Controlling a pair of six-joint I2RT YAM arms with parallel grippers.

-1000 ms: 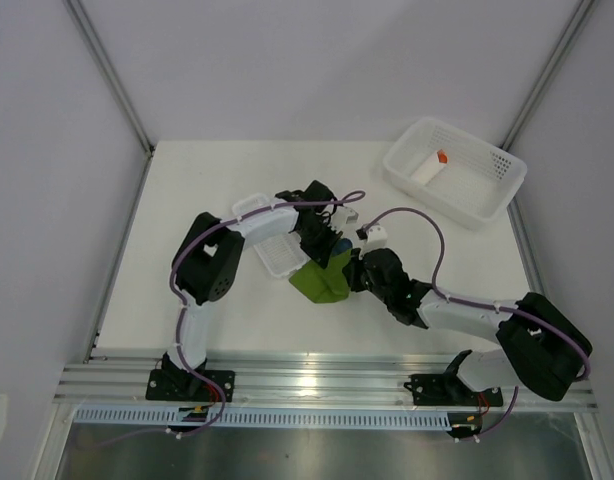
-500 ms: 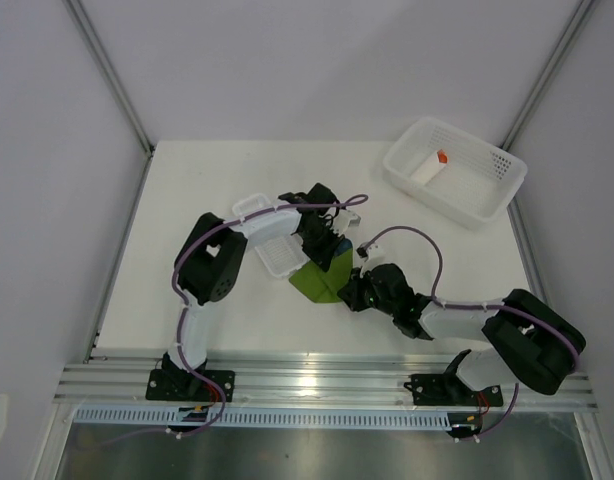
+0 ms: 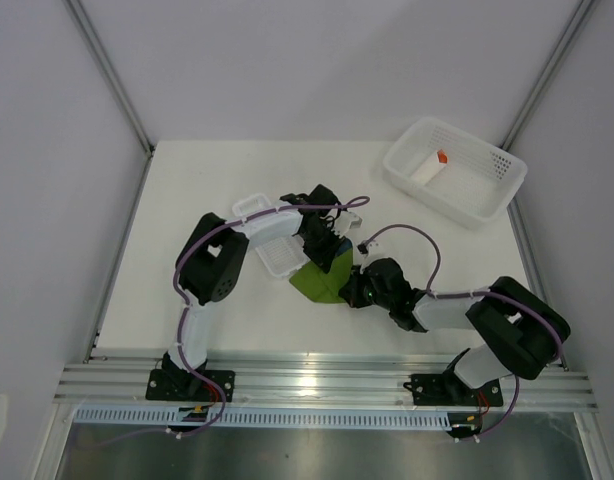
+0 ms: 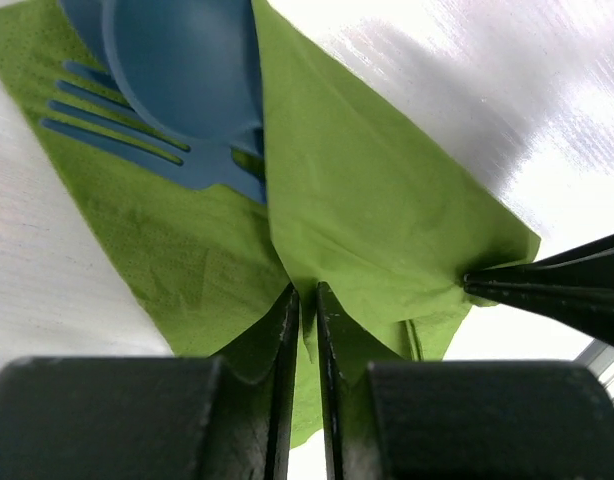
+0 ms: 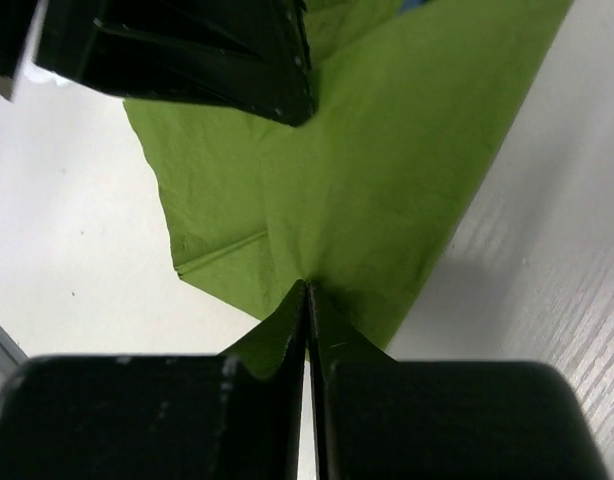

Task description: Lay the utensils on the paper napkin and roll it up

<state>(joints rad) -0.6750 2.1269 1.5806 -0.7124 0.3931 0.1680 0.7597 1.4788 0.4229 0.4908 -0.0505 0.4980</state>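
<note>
The olive-green paper napkin (image 3: 320, 281) lies folded at the table's middle. In the left wrist view the blue spoon (image 4: 182, 60) lies over the blue fork (image 4: 137, 140) on the napkin (image 4: 367, 200), partly covered by a folded flap. My left gripper (image 3: 325, 256) is shut on the napkin's fold (image 4: 305, 300) near its middle. My right gripper (image 3: 353, 290) is shut on the napkin's edge (image 5: 309, 285) at its right side, and its tips show in the left wrist view (image 4: 487, 285). The two grippers sit close together.
A narrow white ribbed tray (image 3: 270, 236) lies just left of the napkin, under my left arm. A white basket (image 3: 454, 170) at the back right holds a white piece with an orange tip (image 3: 429, 166).
My right gripper has moved down and forward to the table's front with the napkin's edge, and the napkin's raised flap has come down flatter. My left gripper has barely moved.
</note>
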